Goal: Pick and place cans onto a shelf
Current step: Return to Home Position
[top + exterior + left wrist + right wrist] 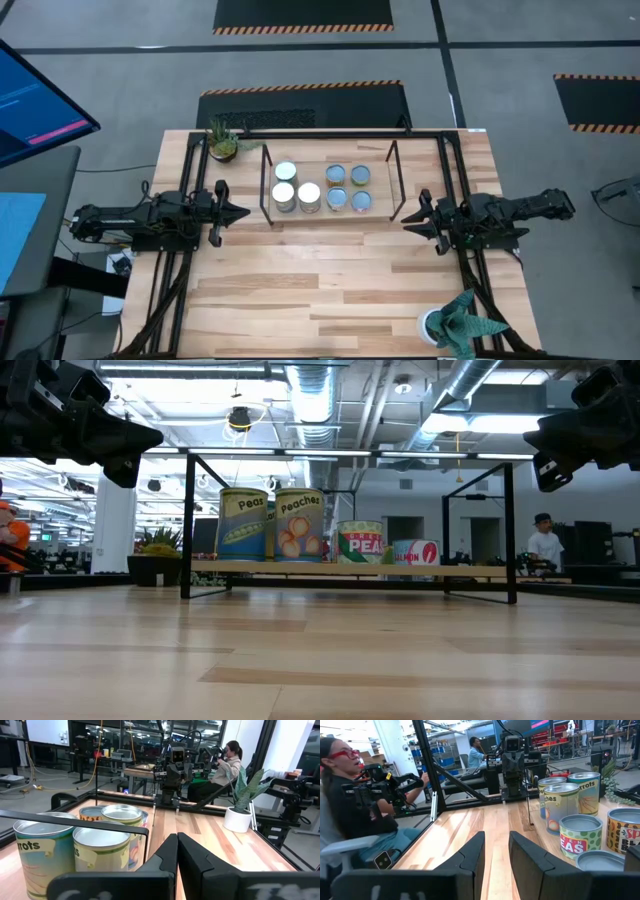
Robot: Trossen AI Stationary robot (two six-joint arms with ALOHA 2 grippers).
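Note:
Several cans (322, 187) stand upright on the light wood board of the black-rod shelf (383, 165) at the table's middle; the low view shows their labels (297, 524) in a row on the board (470, 571). My left gripper (240, 212) hovers level, left of the shelf, shut with nothing between its fingers (176, 851). On the shelf's right side my right gripper (408, 218) also hovers level, open and empty (496, 854). Both point toward the shelf and stand apart from it. The nearest cans show beside each gripper in the wrist views (100, 850) (577, 837).
A small potted plant (222, 140) stands at the far left, and a larger one in a white pot (458, 322) stands at the near right. Black frame rails (196, 165) run along the table's sides. Bare wood (320, 290) lies near the front. People sit beyond the table (350, 805).

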